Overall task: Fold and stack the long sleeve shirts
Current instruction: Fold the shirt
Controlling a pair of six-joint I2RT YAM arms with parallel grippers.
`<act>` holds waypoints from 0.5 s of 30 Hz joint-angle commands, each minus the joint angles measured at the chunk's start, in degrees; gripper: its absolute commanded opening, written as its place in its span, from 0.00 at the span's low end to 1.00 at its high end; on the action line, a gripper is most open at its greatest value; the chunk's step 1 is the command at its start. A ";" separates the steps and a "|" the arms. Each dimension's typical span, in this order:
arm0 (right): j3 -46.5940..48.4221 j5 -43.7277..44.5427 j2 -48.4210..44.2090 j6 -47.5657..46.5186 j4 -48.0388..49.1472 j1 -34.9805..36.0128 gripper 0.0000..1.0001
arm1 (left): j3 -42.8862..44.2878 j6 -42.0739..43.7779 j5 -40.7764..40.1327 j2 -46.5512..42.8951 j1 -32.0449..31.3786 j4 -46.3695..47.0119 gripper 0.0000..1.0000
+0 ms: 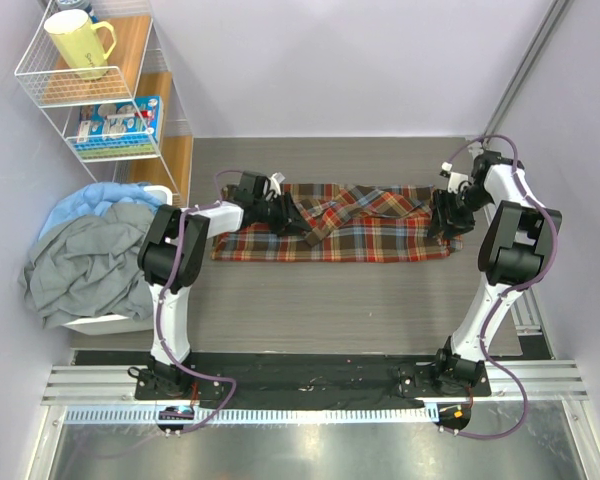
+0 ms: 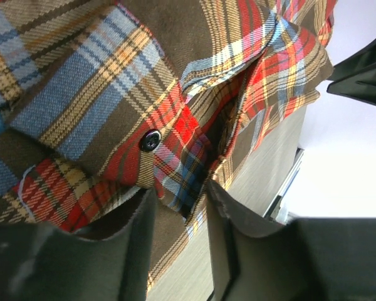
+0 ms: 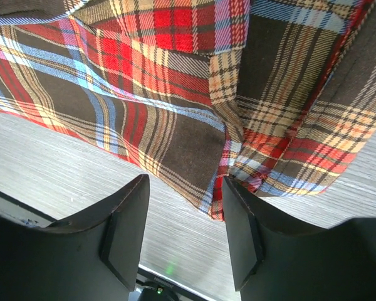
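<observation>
**Entry: shirt flat on table, 1 arm near the middle, 1 at the right end**

The shirt is red, brown and yellow plaid. It lies as a long band across the far half of the table, its length running from the table's left side to its right side. A looser layer is bunched along the band's edge nearest the table's back.

My left gripper is near the band's middle, a little toward the table's left side. My 2 fingers stand on either side of a fold of plaid, with 1 dark button just above them. Cloth fills the gap. I cannot tell whether the fingers press it or only flank it.

My right gripper is at the end nearer the table's right side. Its fingers are spread wide. A corner of the shirt lies on the grey woodgrain of the table and points into the gap. I cannot tell whether it touches a finger.

Off the table's left edge there is a white basket heaped with grey cloth and blue cloth. Past the table's far-left corner, a wire shelf holds 1 yellow mug.
</observation>
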 commanded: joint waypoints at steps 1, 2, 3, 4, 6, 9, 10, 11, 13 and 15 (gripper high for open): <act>2.23 0.11 -1.22 -1.30 0.43 -0.46 0.56 | 2.18 -1.00 2.13 0.01 -0.39 4.18 0.30; 2.58 0.02 -1.13 -1.57 0.52 -0.46 0.56 | 2.80 -1.00 2.30 0.01 -0.39 4.19 0.27; 2.58 0.11 -0.87 -1.74 0.78 -0.46 0.56 | 3.15 -1.00 2.57 -0.08 -0.30 4.28 0.23; 2.67 0.28 -0.70 -2.01 0.96 -0.46 0.57 | 3.41 -0.91 3.61 -0.25 -0.39 4.36 0.14; 2.76 0.89 -0.52 -2.62 1.83 -0.46 0.56 | 4.12 -0.82 4.50 -0.87 -0.39 4.54 0.03; 3.64 1.60 0.09 -2.62 2.97 -0.55 0.56 | 5.08 -0.29 7.22 -2.36 -0.65 5.24 0.00; 4.07 1.51 0.71 -2.45 3.33 -0.55 0.56 | 5.35 0.49 7.84 -2.89 -0.74 5.16 0.00; 5.21 1.34 1.15 -2.10 3.50 -0.47 0.57 | 5.52 0.67 8.80 -3.67 -0.83 5.16 0.00; 7.23 0.28 2.81 -0.96 4.21 -0.55 0.57 | 5.61 0.94 9.16 -4.38 -1.09 4.72 0.00; 8.55 -0.15 4.22 -0.43 4.73 -0.55 0.57 | 5.53 0.94 9.34 -5.17 -1.09 4.37 0.00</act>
